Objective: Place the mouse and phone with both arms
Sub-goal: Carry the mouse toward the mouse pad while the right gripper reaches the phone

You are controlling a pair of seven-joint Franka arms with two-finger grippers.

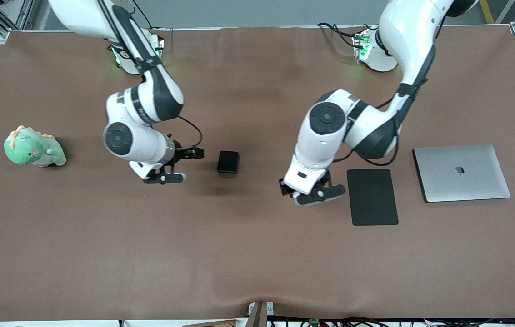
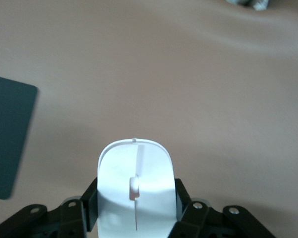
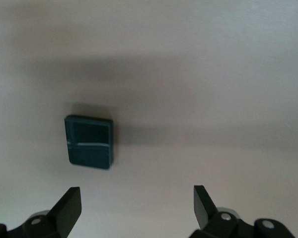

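Only the closed laptop point(image 1: 462, 172) shows an apple-shaped logo, seemingly.

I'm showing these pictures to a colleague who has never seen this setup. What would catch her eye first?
Probably the white mouse clamped in the left gripper, up in the air beside the black mouse pad. Next, the right gripper, jaws wide open, close to the small black phone lying on the table. A green plush dinosaur sits toward the right arm's end, a closed silver laptop toward the left arm's.
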